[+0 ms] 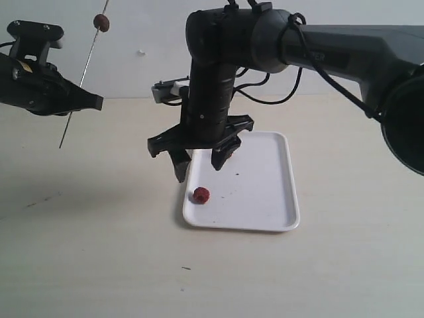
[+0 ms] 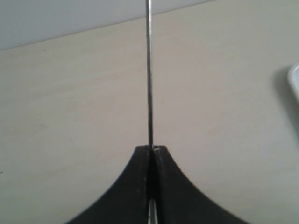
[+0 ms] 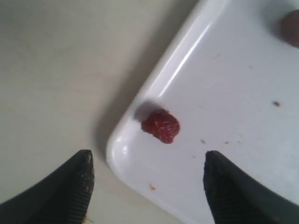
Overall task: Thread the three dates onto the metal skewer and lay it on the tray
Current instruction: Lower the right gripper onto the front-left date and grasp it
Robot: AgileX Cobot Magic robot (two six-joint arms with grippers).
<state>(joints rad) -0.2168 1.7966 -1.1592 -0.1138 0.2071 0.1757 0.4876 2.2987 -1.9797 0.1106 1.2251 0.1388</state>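
Observation:
My left gripper point(image 1: 96, 103) is shut on the thin metal skewer point(image 1: 91, 53), holding it tilted in the air at the far left. One brown date point(image 1: 101, 23) is threaded near the skewer's upper end. The left wrist view shows the skewer point(image 2: 150, 70) clamped between the closed jaws of that gripper point(image 2: 151, 148). A red date point(image 1: 201, 195) lies in the near-left corner of the white tray point(image 1: 265, 192). My right gripper point(image 1: 199, 171) hangs open just above it. In the right wrist view the red date point(image 3: 160, 125) lies ahead of the open gripper point(image 3: 148, 157). A dark lump point(image 3: 292, 28), cut off by the frame edge, lies further in on the tray point(image 3: 233, 93).
The tray stands on a pale wooden table point(image 1: 99, 252), with a plain wall behind. A few tiny dark crumbs point(image 3: 276, 103) dot the tray. The tray's rim point(image 2: 294, 84) just shows at the edge of the left wrist view.

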